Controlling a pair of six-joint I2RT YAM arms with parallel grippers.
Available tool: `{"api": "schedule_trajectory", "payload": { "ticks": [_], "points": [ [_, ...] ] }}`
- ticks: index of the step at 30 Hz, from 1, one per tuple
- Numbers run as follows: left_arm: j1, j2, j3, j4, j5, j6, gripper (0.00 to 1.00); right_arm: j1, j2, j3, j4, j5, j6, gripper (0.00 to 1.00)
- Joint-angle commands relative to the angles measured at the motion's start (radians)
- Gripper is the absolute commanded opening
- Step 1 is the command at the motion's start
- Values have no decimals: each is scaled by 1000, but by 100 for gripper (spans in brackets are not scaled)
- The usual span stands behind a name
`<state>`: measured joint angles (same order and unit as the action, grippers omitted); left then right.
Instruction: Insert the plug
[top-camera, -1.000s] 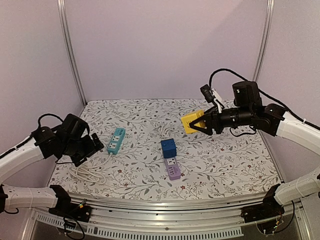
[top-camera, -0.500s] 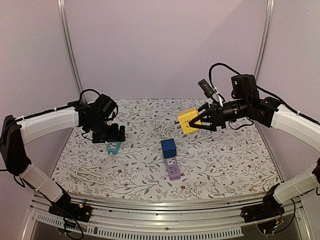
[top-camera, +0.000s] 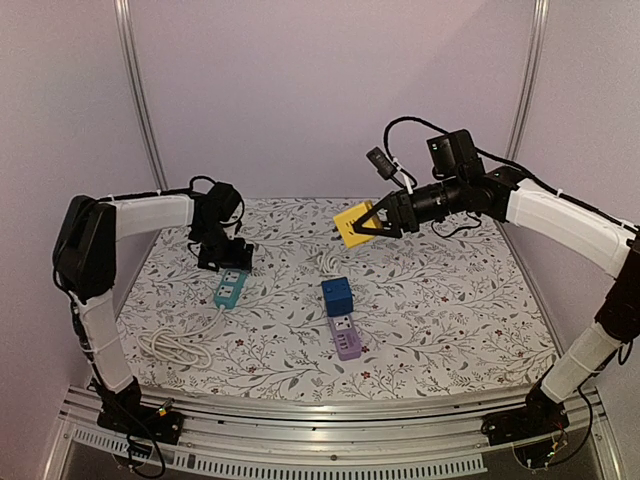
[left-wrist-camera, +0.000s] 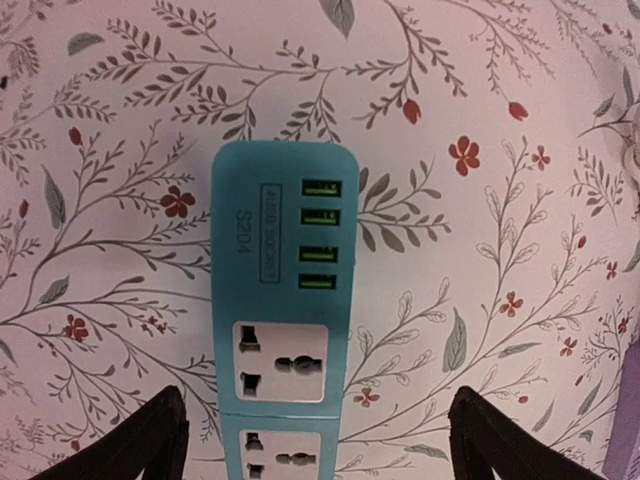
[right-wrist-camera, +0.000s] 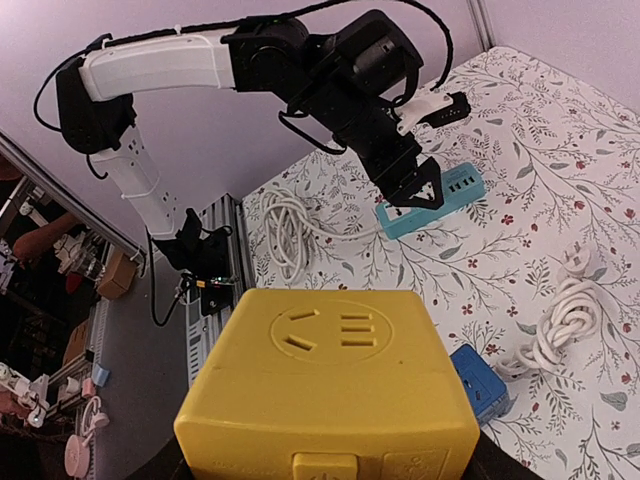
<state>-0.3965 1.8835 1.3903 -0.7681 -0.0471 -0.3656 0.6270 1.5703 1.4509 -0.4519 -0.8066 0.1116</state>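
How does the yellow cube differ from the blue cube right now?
The yellow cube is gripped in the right hand, lifted off the table and tilted. The blue cube sits low and upright at the far end of the purple strip, with no hand on it. Their colours differ too. Both are boxy blocks.

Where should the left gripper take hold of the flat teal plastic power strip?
Across its narrow width, on the two long side edges, coming straight down from above. The teal power strip lies flat, sockets up, with the open left gripper straddling it.
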Motion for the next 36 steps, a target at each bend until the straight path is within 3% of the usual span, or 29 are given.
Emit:
{"api": "schedule_trajectory", "payload": {
  "ticks": [1,11,14,17,19,22,30,36],
  "points": [
    [19,106,67,-43,59,57,89,-4,34,55,-24,52,24,0],
    [68,202,108,-11,87,130,85,-4,71,88,-26,118,72,0],
    [68,233,150,-41,94,209,71,-3,80,91,-28,121,83,0],
    [73,244,169,-48,151,289,43,-4,84,94,-30,125,89,0],
    [71,256,200,-71,167,315,36,-4,85,94,-30,128,92,0],
    [63,253,223,-101,161,376,34,-3,84,94,-35,132,95,0],
    [-43,177,188,-159,112,704,34,-4,50,69,-65,155,87,0],
    [-101,103,144,-211,176,872,36,-4,-25,8,-117,234,-29,0]
  ]
}}
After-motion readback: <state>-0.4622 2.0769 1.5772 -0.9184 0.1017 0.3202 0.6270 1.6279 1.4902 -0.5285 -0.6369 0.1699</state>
